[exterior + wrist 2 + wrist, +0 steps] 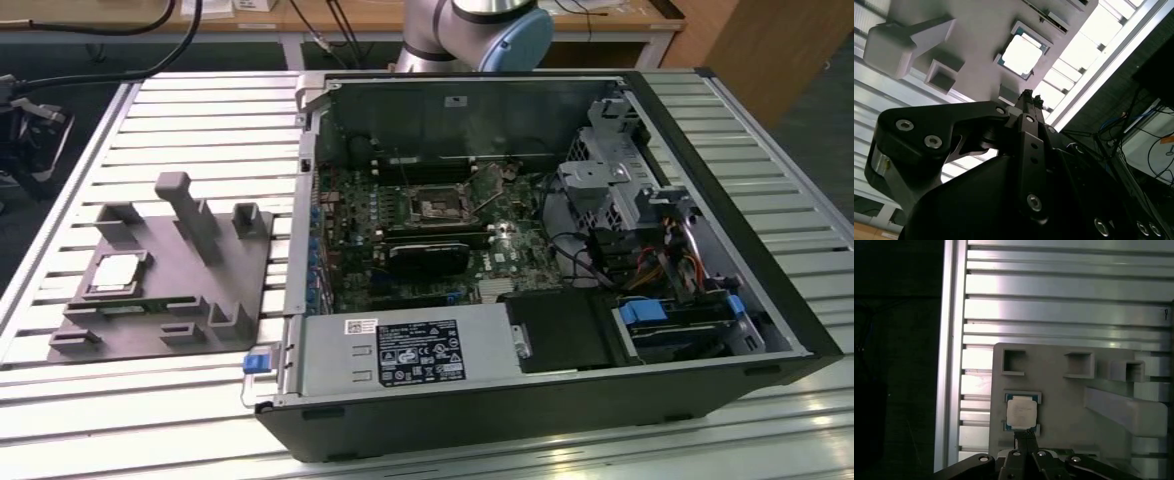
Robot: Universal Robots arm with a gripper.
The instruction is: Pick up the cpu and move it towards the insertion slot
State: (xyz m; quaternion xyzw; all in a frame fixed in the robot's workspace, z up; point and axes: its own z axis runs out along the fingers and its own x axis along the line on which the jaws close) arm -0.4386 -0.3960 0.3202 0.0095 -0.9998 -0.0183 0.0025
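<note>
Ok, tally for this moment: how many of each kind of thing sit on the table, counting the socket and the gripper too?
cpu: 1
memory strip: 1
grey fixture: 1
computer case: 1
insertion slot: 1
gripper: 1
Total: 6

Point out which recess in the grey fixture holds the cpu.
The recess nearest the gripper: the cpu lies in it; the other square recesses look empty.
</note>
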